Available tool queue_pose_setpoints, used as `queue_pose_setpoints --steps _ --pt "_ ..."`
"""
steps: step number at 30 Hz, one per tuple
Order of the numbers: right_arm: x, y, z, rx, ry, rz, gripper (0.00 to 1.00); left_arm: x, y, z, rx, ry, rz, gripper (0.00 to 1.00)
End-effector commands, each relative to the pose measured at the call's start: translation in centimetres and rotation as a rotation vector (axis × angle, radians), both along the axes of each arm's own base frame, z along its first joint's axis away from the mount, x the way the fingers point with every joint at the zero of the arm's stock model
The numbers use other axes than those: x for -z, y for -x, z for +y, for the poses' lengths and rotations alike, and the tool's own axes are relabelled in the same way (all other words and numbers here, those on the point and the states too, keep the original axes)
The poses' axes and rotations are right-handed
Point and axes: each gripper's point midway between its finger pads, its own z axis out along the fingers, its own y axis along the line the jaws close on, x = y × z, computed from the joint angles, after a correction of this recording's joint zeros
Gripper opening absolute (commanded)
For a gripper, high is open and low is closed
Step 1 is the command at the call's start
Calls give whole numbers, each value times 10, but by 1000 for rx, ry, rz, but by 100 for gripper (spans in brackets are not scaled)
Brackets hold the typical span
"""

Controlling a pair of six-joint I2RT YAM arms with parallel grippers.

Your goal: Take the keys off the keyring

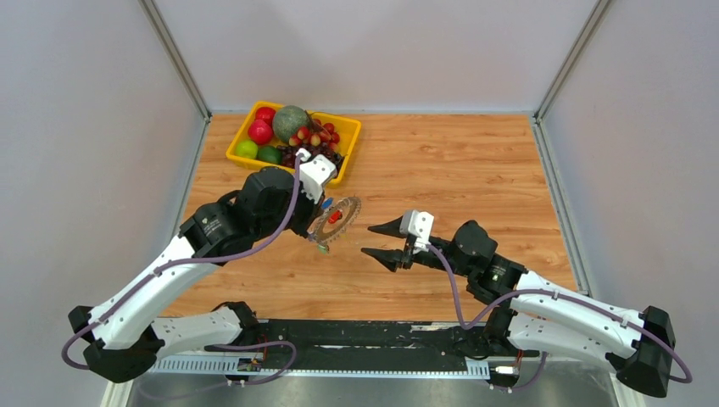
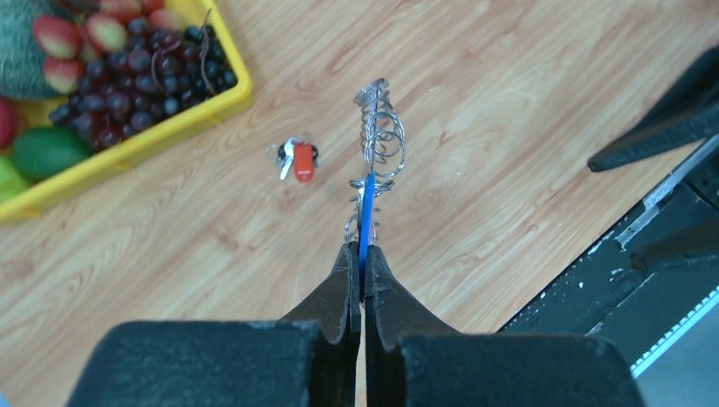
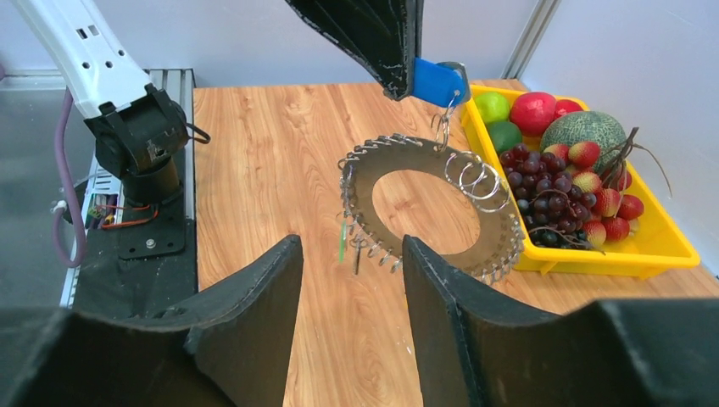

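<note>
My left gripper [image 2: 360, 252] is shut on a blue key head [image 2: 366, 212] and holds the keyring [image 1: 354, 206] up above the table. The keyring is a large silvery coiled loop, seen edge-on in the left wrist view [image 2: 379, 127] and face-on in the right wrist view [image 3: 500, 246]. A green key [image 3: 342, 240] and a dark key [image 3: 357, 252] hang from its lower left edge. A red-headed key [image 2: 303, 161] lies loose on the table with a black one beside it. My right gripper [image 1: 379, 242] is open and empty, just right of the ring, pointing at it.
A yellow fruit tray [image 1: 349, 127] with grapes, a melon, apples and limes stands at the back left, close behind the left gripper. Grey walls close in the table's sides. A black base rail [image 1: 373, 335] runs along the near edge.
</note>
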Motion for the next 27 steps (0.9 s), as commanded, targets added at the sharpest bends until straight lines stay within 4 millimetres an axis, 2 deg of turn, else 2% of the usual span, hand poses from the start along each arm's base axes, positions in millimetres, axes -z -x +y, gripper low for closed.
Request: queue_pose_setpoints --steps 1,9,14,19,24,27 --pt "-17 4 1 -20 -96 -20 51 -19 -7 13 -149 17 31 0" --pt "-16 8 8 -48 -175 20 51 -19 -4 4 -200 12 165 0" --pt "-19 9 14 -70 -213 64 50 -30 0 -7 -207 77 219 0" --pt "-18 5 15 -48 -250 90 49 -35 -6 -9 -344 168 275 0" --pt "-18 -10 18 28 -249 121 50 -21 -13 6 -525 102 327 0" --pt "-16 -16 19 58 -253 130 52 -11 -14 6 -591 56 384 0"
